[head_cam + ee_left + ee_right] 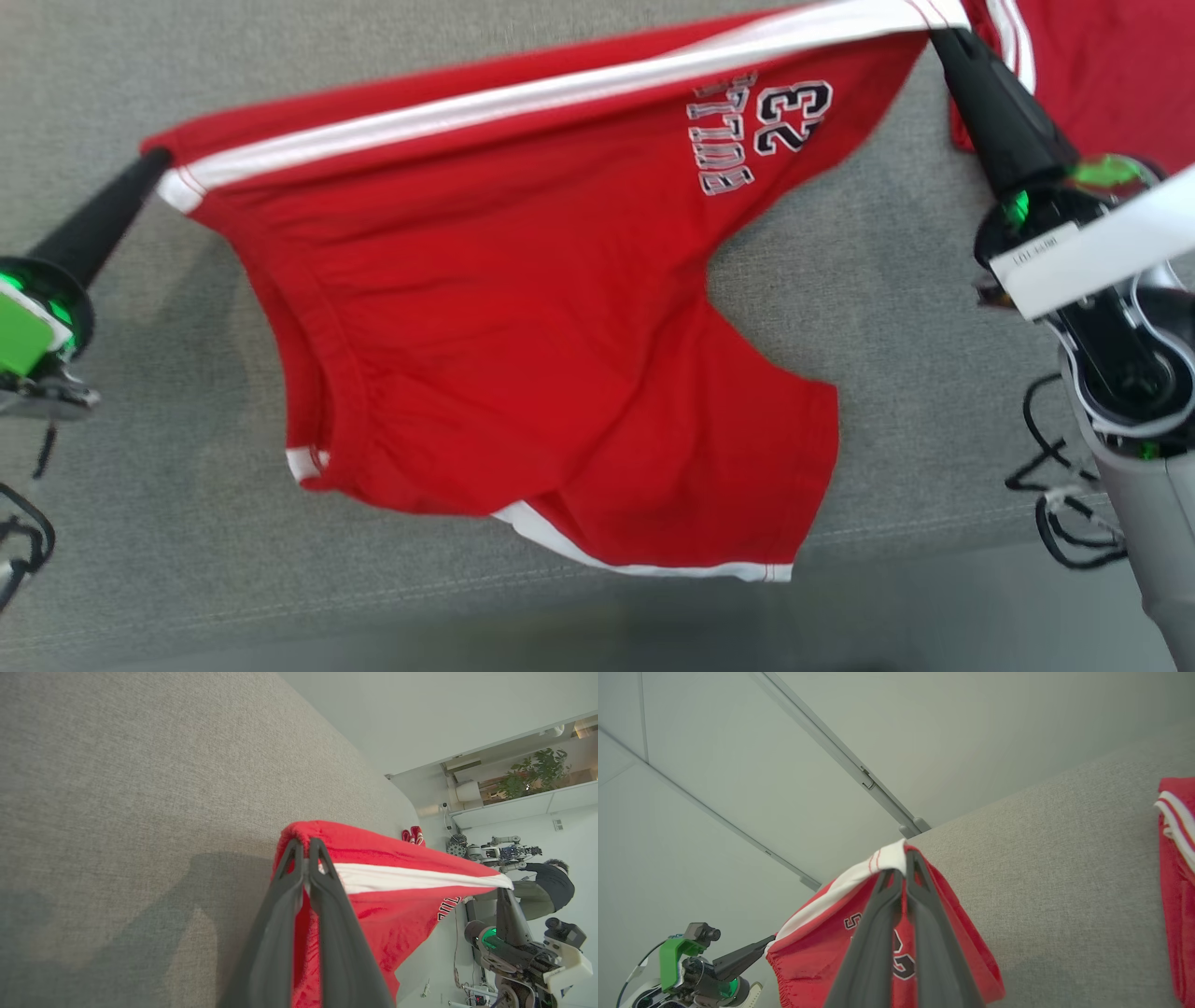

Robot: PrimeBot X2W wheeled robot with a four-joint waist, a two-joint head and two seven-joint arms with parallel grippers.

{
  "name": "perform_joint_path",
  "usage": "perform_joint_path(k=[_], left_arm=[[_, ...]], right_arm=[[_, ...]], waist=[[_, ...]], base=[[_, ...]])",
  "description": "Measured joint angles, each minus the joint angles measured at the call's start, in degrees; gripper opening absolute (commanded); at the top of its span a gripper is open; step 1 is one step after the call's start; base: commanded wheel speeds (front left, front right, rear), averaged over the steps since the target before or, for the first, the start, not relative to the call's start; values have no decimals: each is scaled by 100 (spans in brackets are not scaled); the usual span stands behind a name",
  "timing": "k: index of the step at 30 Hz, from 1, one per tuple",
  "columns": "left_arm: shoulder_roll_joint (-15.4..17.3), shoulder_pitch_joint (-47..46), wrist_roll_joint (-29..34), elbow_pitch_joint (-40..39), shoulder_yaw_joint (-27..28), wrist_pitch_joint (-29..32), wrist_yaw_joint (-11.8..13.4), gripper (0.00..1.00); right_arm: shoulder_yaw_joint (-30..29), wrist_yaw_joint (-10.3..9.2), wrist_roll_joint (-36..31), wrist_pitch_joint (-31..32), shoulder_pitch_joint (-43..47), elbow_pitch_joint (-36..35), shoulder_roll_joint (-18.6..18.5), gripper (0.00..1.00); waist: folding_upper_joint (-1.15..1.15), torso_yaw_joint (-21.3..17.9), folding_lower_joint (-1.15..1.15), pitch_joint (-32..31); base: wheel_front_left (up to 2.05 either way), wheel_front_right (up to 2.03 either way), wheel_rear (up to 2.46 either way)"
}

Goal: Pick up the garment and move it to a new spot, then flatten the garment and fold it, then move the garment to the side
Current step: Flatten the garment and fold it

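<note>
The garment (523, 317) is a pair of red shorts with white side stripes and a "23" print, hanging stretched in the air above the grey fabric surface (915, 308). My left gripper (161, 166) is shut on its left corner by the waistband. My right gripper (934, 33) is shut on the opposite corner at the top right. The left wrist view has the fingers pinching the red cloth (373, 877) at the gripper (306, 847). In the right wrist view the gripper (905, 861) clamps the white stripe edge of the garment (822, 942).
A second red garment (1102, 65) with white stripes lies on the grey surface at the far right, also seen as a red garment (1176, 877). The surface's front edge (560, 607) runs along the bottom. A person (551, 886) sits far off in the room.
</note>
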Motion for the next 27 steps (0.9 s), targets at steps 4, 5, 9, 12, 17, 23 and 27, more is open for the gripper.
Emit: perform_joint_path(k=[4,5,9,12,17,23,27], left_arm=[[43,-477,203,543,-19,14,-2,9],[41,-591,235,692,-55,15,-2,9],[-18,-1119,515,1258,-166,12,-5,9],[-141,-1468,723,1612,-310,-70,-4,15],[-283,-1876,1056,2075,-419,-246,1,100],[-655,-2242,1336,2375,-611,-459,1,100],[-886,-2292,1325,2549,-632,-578,0,100]], right_arm=[[270,-45,-319,133,-678,392,62,0],[297,-64,-352,135,-824,504,133,0],[410,-156,-554,176,-1278,1015,366,0],[441,-197,-725,163,-1534,1349,460,0],[404,-235,-894,-49,-1881,1736,642,85],[355,-246,-985,-392,-1975,2213,750,100],[357,-221,-985,-468,-1951,2491,733,100]], waist=[[0,-31,0,328],[0,-44,0,405],[0,-112,0,679],[0,-180,0,835],[0,-320,0,948],[0,-369,0,882],[0,-353,0,742]], base=[[0,0,0],[0,0,0],[0,0,0],[0,0,0],[0,0,0],[0,0,0],[0,0,0]])
